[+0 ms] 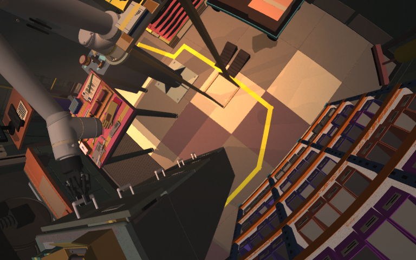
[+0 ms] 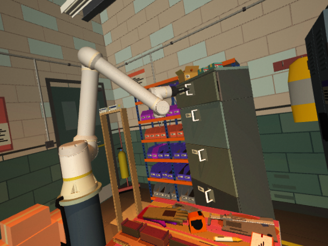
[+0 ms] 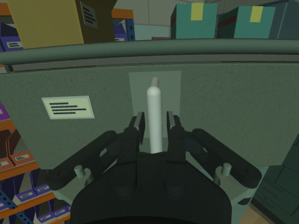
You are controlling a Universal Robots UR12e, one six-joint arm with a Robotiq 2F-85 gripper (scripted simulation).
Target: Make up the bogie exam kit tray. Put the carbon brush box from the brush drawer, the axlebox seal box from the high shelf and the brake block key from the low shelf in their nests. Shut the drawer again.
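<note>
The top drawer (image 2: 200,90) of the grey filing cabinet stands closed. Its white bar handle (image 3: 154,114) (image 2: 188,89) (image 1: 86,204) sticks out from the drawer front. A paper label (image 3: 68,107) sits left of the handle. The kit tray (image 2: 204,225) lies on the bench below, with a tan work glove and tools on it. My gripper (image 3: 154,123) (image 2: 182,90) (image 1: 81,191) is at the handle, one finger on each side of the bar. It is still open and holds nothing.
The filing cabinet (image 2: 215,139) has three more drawers below. A shelf rack of purple and orange bins (image 2: 164,150) stands left of it. Cardboard and teal boxes (image 3: 195,20) sit on the cabinet top. A wooden frame (image 2: 118,166) stands near the arm base.
</note>
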